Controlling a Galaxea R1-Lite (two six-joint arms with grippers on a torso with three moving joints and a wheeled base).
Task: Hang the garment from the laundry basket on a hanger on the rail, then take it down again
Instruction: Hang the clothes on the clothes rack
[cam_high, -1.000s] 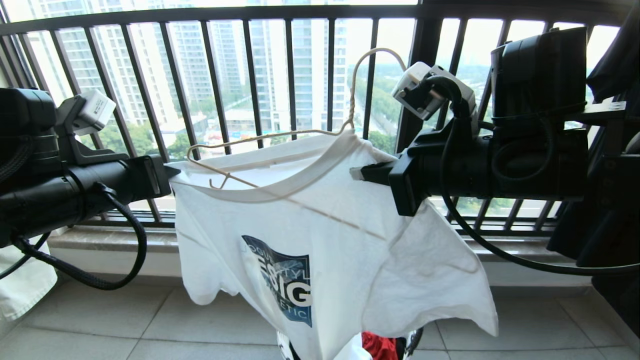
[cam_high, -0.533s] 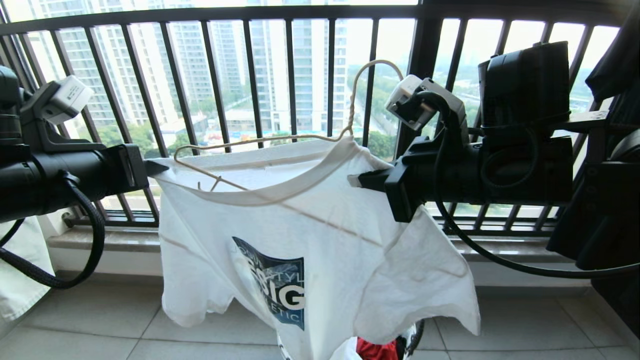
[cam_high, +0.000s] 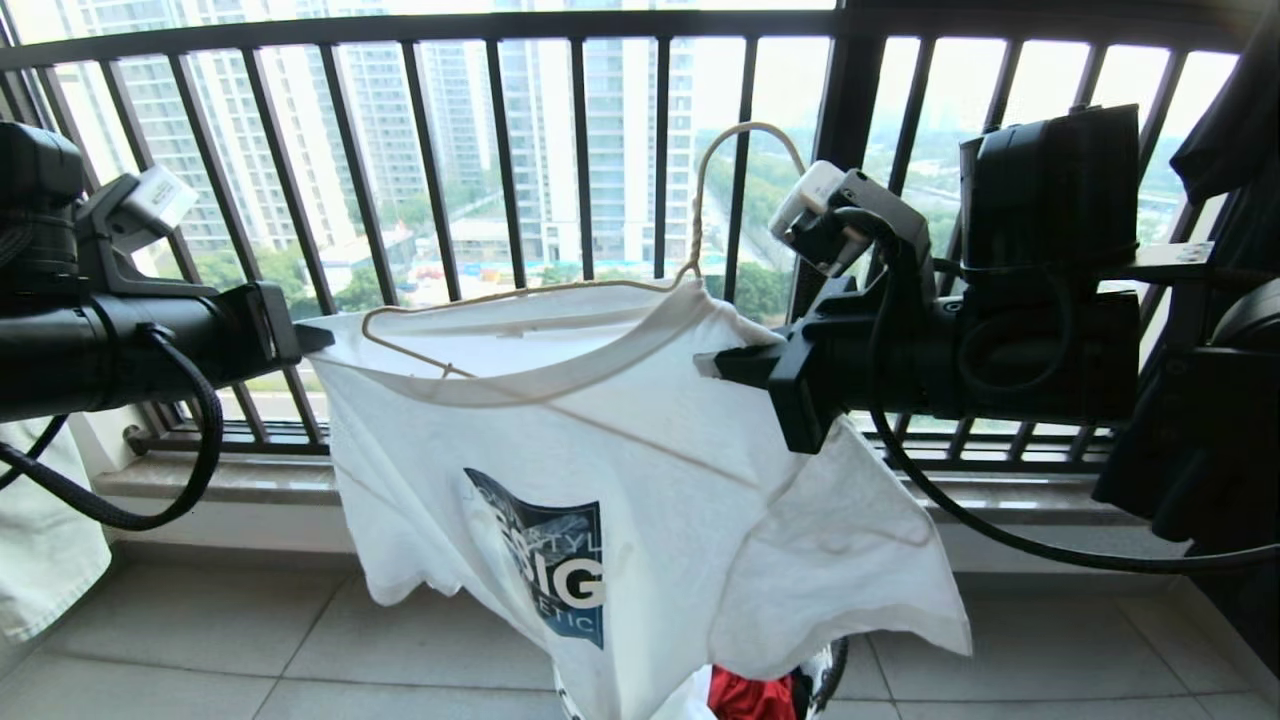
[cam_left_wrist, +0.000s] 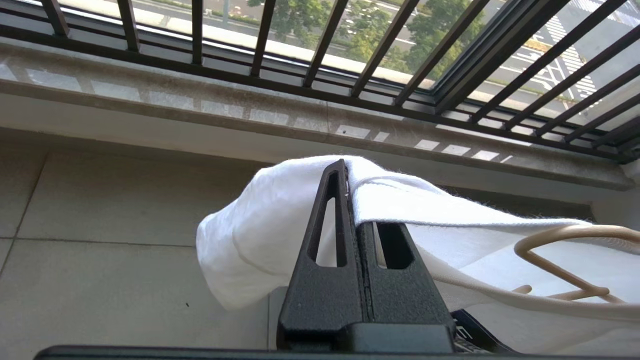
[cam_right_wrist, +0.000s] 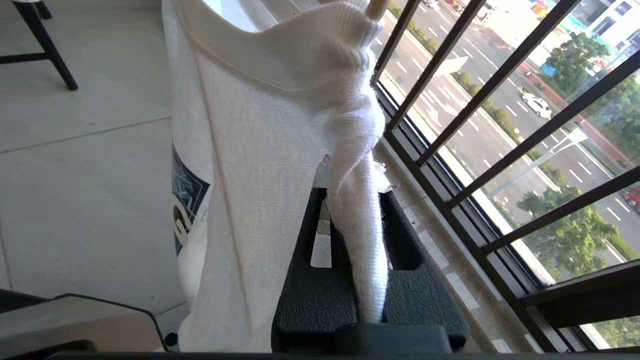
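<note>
A black railing runs across the window above a pale stone sill, with towers and trees outside. The floor is grey tile. A red cloth shows at the bottom edge, a white cloth at far left.

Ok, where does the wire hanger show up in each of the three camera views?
Head view: hanger sits mid-frame, threaded through the T-shirt collar, hook up against the window bars.
Left wrist view: only one end loop, at the right edge, beside the shirt.
Right wrist view: just a short tan bit at the top edge above the bunched shirt.
Shared landmark: the black window bars appear in all three.
</note>
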